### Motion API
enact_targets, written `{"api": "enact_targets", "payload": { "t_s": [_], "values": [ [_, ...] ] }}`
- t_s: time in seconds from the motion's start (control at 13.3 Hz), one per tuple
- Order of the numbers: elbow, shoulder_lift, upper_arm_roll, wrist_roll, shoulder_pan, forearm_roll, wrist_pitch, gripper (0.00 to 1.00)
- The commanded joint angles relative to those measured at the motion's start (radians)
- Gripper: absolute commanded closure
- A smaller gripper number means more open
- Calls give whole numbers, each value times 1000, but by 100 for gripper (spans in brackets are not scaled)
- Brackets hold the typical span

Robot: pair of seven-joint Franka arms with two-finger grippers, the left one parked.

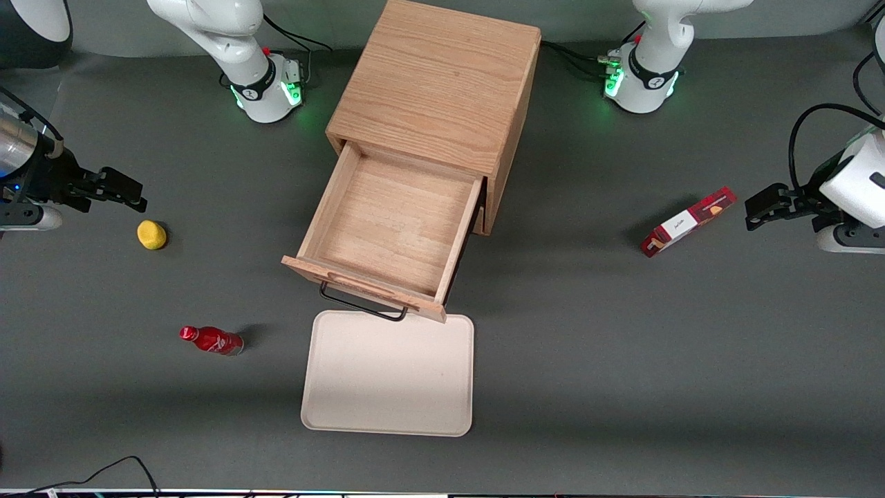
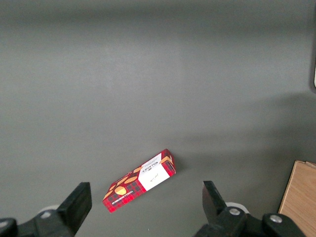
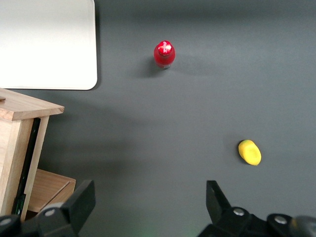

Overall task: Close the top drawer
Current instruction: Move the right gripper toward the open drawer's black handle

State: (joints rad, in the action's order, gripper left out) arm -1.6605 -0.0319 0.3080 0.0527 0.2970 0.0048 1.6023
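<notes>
The top drawer [image 1: 387, 228] of the light oak cabinet [image 1: 442, 83] is pulled far out and is empty inside. Its flat front, with a wooden lip above a black wire handle [image 1: 363, 304], faces the front camera. A corner of the drawer [image 3: 22, 111] shows in the right wrist view. My right gripper [image 1: 128, 192] hangs above the table toward the working arm's end, far from the drawer, high above the area near a yellow lemon [image 1: 151, 234]. Its fingers are open and hold nothing [image 3: 148, 202].
A cream tray [image 1: 388, 373] lies on the table just in front of the drawer front. A red bottle [image 1: 211, 339] lies nearer the front camera than the lemon. A red snack box [image 1: 686, 222] lies toward the parked arm's end.
</notes>
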Motion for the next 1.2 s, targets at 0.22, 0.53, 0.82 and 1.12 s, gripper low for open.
{"api": "enact_targets", "payload": {
  "t_s": [0.22, 0.53, 0.82, 1.12],
  "values": [
    [-16, -14, 0, -17, 7, 6, 15, 0],
    [37, 52, 5, -33, -7, 81, 16, 0],
    [215, 203, 19, -210, -88, 119, 16, 0],
    [459, 422, 57, -234, -157, 142, 39, 0]
  ]
}}
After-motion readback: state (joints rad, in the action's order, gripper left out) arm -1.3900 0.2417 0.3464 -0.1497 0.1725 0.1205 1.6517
